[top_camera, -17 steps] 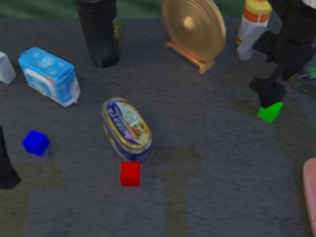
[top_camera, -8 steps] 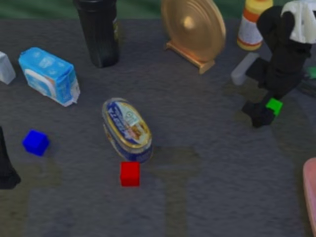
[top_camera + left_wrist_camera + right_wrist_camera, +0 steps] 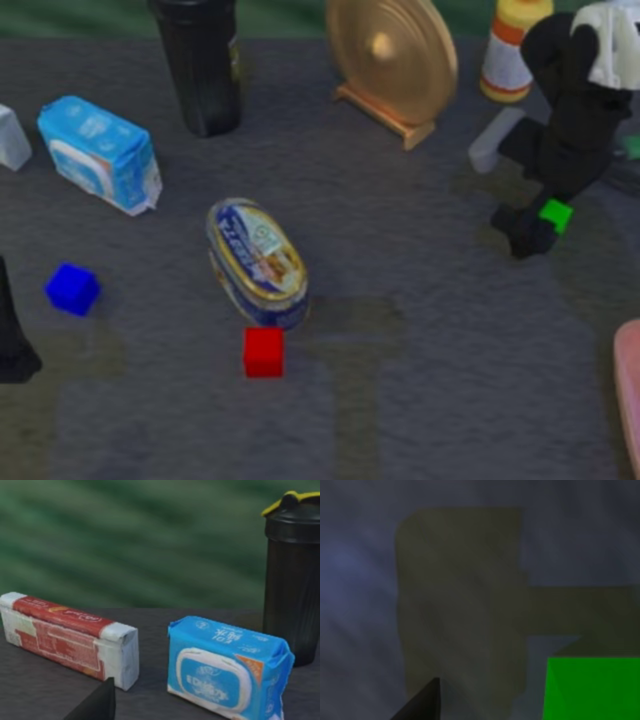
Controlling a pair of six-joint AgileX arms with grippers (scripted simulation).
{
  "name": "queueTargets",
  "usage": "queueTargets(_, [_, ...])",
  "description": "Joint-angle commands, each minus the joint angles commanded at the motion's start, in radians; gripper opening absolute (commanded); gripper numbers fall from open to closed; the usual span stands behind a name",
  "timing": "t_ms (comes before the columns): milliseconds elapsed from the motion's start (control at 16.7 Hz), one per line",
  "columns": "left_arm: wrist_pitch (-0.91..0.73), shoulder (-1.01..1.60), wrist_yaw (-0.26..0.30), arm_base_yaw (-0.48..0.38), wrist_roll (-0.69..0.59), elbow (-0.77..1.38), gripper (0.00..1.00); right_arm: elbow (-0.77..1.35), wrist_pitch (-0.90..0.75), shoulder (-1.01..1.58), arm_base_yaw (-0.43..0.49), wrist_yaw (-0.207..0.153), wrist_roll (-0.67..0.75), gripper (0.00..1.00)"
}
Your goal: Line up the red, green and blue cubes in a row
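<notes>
Right end effector (image 3: 545, 222) was open beside the green cube (image 3: 555, 214) at the top view's right. Left end effector sat parked at the left edge; its fingers' state could not be told.

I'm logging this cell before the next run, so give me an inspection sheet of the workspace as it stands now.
Surface: dark grey table, patchy shadows.
Job's things: small bright red cube beside the oval tin; deep blue cube at left; bright green cube at right, beside the right gripper.
Clutter: oval printed tin, light-blue soft packet, black tumbler, round golden disc on a stand, orange-and-white bottle, red-and-white box.
Grippers: right gripper open beside the green cube; left gripper parked at the left edge.
Cables: nothing seen.
Surroundings: green backdrop.
</notes>
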Motion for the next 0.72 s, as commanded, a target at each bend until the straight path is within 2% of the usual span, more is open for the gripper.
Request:
queueTargets(600, [0.0,0.0,0.0,0.0,0.0,0.0,1.0,0.0,0.0,0.0,0.0,0.0,0.0,0.02])
queueTargets(720, [0.0,0.0,0.0,0.0,0.0,0.0,1.0,0.0,0.0,0.0,0.0,0.0,0.0,0.0])
